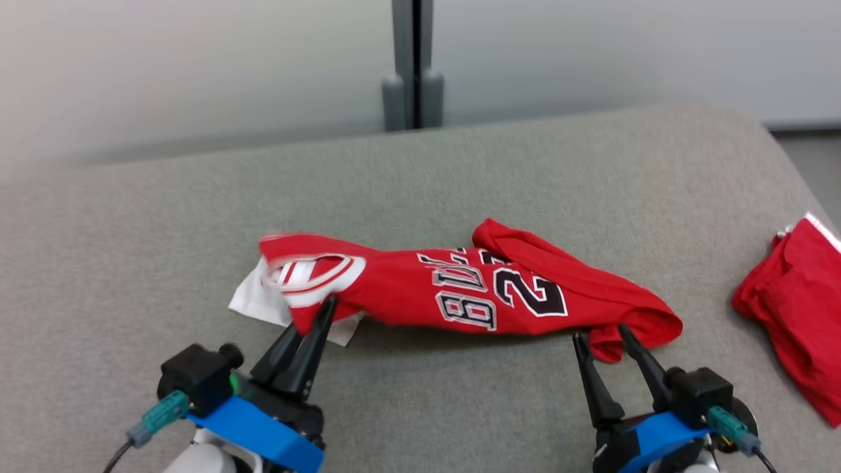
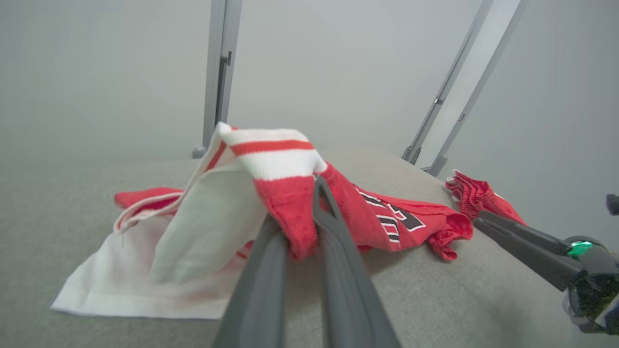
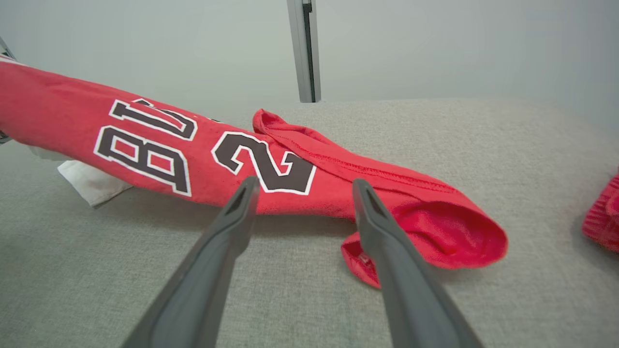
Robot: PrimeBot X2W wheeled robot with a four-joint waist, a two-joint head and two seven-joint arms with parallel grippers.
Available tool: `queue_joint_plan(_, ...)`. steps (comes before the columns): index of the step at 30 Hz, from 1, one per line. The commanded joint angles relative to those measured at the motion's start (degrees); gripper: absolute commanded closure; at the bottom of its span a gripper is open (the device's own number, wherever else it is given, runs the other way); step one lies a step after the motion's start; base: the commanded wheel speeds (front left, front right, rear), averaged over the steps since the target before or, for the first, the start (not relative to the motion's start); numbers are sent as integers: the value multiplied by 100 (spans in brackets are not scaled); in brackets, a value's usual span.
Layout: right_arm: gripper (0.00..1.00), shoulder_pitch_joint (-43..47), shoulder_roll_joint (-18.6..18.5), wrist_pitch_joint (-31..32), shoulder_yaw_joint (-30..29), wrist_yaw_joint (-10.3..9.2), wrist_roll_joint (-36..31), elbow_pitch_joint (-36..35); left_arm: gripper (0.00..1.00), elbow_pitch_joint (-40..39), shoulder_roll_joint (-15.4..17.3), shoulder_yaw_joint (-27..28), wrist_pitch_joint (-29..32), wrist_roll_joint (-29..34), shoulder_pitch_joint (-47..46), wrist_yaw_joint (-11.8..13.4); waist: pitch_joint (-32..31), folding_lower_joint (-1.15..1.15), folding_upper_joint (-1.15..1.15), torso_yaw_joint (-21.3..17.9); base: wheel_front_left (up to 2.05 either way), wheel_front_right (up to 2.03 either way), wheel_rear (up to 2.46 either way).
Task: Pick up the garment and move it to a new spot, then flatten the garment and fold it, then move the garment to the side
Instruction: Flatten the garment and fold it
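The garment (image 1: 407, 289) is a red jersey with black-and-white lettering, lying bunched in a long roll across the grey padded surface (image 1: 460, 171). My left gripper (image 1: 325, 305) is shut on the garment's left end by the red-and-white striped collar (image 2: 271, 150), which it holds raised off the surface; in the left wrist view the left gripper (image 2: 297, 212) has red fabric pinched between its fingers. My right gripper (image 1: 599, 332) stands open at the garment's right end, the fabric (image 3: 145, 140) just past its fingertips; nothing is between the right gripper's (image 3: 305, 182) fingers.
White fabric (image 1: 253, 299) lies flat under the collar end; I cannot tell if it belongs to the jersey. A second red cloth (image 1: 795, 302) lies at the surface's right edge. A grey post (image 1: 414, 66) stands behind the surface against a pale wall.
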Motion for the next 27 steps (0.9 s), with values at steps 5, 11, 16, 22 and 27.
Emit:
queue_joint_plan(5, 0, 184, -25, -4, -151, 0, 120, 242, 100, -674, -145, -30, -16, 446, -87, -10, -473, 0, -1, 193, 0, 0, 0)
queue_joint_plan(11, 0, 161, -25, -5, -193, 0, 227, 324, 100, -917, -153, 35, -15, 574, 11, -9, -551, 0, -1, 372, 0, 0, 0)
queue_joint_plan(16, 0, 15, -25, -5, -38, 0, 259, 241, 100, -491, -105, 246, -15, 368, 97, -9, -275, 0, -1, 259, 0, 0, 0)
queue_joint_plan(22, 0, -141, -28, -5, 100, 0, 182, -10, 100, 317, 179, 526, -13, 77, -120, -9, 335, 0, -1, -110, 0, 0, 0)
queue_joint_plan(27, 0, -176, -25, -5, 72, 0, 97, -242, 99, 1086, 314, 840, -15, -119, -449, -8, 723, 0, -1, -331, 0, 0, 0)
